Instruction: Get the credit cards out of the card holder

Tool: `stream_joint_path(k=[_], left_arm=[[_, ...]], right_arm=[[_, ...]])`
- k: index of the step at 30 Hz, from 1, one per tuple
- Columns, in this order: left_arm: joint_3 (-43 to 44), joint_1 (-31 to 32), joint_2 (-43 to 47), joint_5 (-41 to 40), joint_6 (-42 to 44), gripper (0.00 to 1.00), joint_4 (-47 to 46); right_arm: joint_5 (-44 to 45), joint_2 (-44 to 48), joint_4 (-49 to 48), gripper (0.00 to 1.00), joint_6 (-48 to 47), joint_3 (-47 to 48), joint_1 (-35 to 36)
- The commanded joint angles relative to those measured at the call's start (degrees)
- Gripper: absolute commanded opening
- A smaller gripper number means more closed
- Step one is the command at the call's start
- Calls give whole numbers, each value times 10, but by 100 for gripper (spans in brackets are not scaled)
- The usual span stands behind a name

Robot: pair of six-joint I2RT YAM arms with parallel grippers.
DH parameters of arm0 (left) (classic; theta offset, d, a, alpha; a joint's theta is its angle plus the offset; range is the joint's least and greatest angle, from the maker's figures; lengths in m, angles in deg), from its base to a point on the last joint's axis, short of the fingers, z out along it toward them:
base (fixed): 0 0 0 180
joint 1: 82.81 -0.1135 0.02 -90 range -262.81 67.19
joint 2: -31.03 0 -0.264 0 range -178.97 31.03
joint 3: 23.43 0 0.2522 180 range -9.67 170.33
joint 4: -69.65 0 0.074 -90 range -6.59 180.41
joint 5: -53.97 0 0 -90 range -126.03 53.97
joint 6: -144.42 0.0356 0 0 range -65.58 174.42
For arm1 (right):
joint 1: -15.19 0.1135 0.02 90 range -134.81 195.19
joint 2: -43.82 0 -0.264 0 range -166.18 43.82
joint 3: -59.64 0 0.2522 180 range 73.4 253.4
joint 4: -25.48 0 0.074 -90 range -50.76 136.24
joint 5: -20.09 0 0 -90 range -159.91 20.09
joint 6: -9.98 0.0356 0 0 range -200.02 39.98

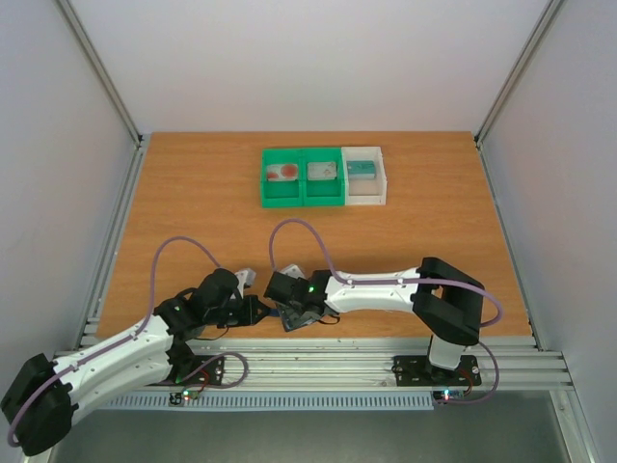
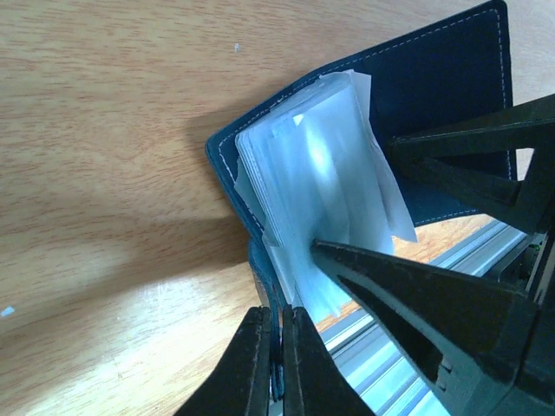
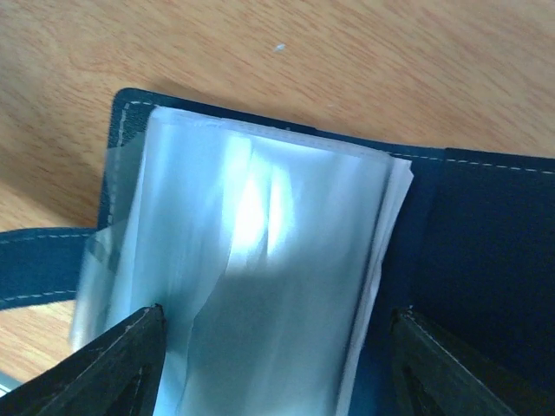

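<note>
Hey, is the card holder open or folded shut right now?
Open. The card holder shows its inner panels spread apart, clear sleeves fanned up between them, the left end effector pinching one edge.

Two grippers were there, the left gripper (image 2: 276,325) and the right gripper (image 3: 276,312). At their fingertips was one card holder (image 3: 486,260), and in it one bundle of clear sleeves (image 3: 260,260); how many sleeves, I could not count. Far ahead of both grippers stood three bins: one green bin (image 1: 281,200), a second green bin (image 1: 324,200) and one white bin (image 1: 364,201). Each held one card, so three cards: a red-blotched card (image 1: 283,173), a pale card (image 1: 322,171) and a teal card (image 1: 362,170).
</note>
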Motion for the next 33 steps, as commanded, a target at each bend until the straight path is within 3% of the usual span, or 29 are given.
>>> stream_joint_path(k=[1,14,24,33], left_arm=[[-6,-4,9,-5,11,0,-6],[-6,-6,2,-1,15,0,-10],[7,-11,-30,-6,23,0,-2],[28,-22,-57,-53,26,3,36]], right_arm=[[60,30,26,69,13,-17,0],[99,88,55,61,10,-36,-11],[42,87,15,34,15,-81,-43],[-8,112,-7,28,79,-143,-46]])
